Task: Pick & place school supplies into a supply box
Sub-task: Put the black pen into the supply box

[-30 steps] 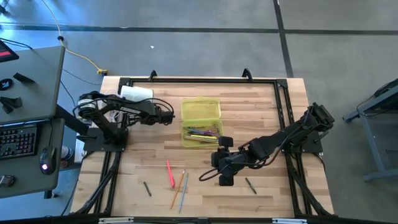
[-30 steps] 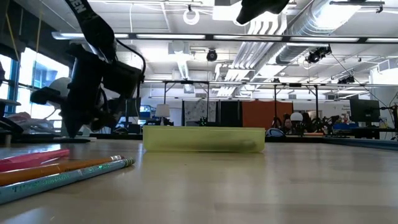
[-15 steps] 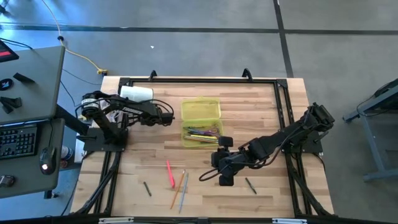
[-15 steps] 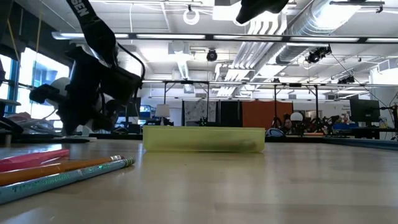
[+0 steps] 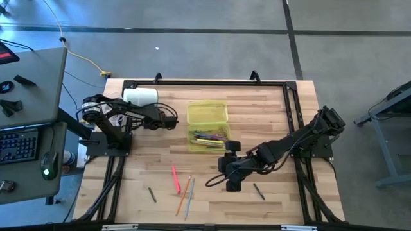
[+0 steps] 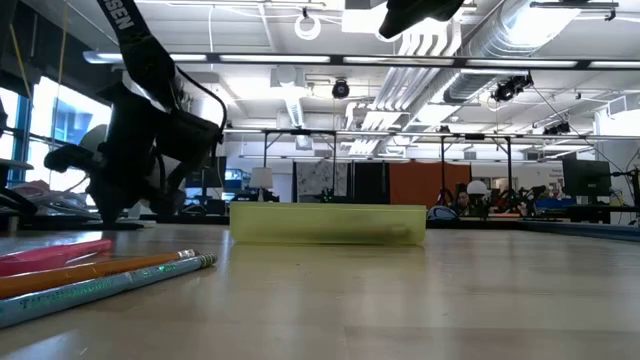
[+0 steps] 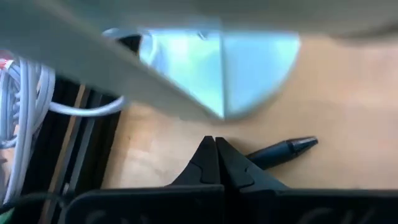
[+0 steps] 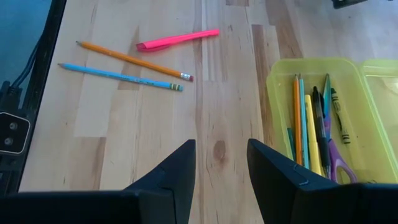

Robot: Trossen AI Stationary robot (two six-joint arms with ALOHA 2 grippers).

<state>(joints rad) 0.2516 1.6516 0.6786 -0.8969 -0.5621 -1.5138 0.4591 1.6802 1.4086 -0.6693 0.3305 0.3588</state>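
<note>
The supply box (image 5: 207,126) sat near the middle of the table (image 5: 270,102), its open lid lying toward the far edge and its tray toward the near one. Inside the tray lay a bundle of pens and pencils (image 8: 311,127) together with the purple-handled scissors (image 8: 339,158).

The right gripper (image 5: 226,174) hovered over bare wood just beside the near end of the box, its fingers (image 8: 177,171) spread apart with nothing between them. On the table near the front edge lay a pink pen (image 5: 174,179), an orange pencil (image 5: 183,194) and a light blue pencil (image 5: 189,197), close together. A dark pen (image 5: 151,194) lay further to the left of them, and another dark pen (image 5: 258,190) lay just beside the right gripper.

The left gripper (image 5: 172,120) was coming down at the left side of the table beside the white cylinder (image 5: 140,96), its fingers (image 7: 214,163) pressed together and empty, with a dark marker (image 7: 281,151) on the wood near its tips.
</note>
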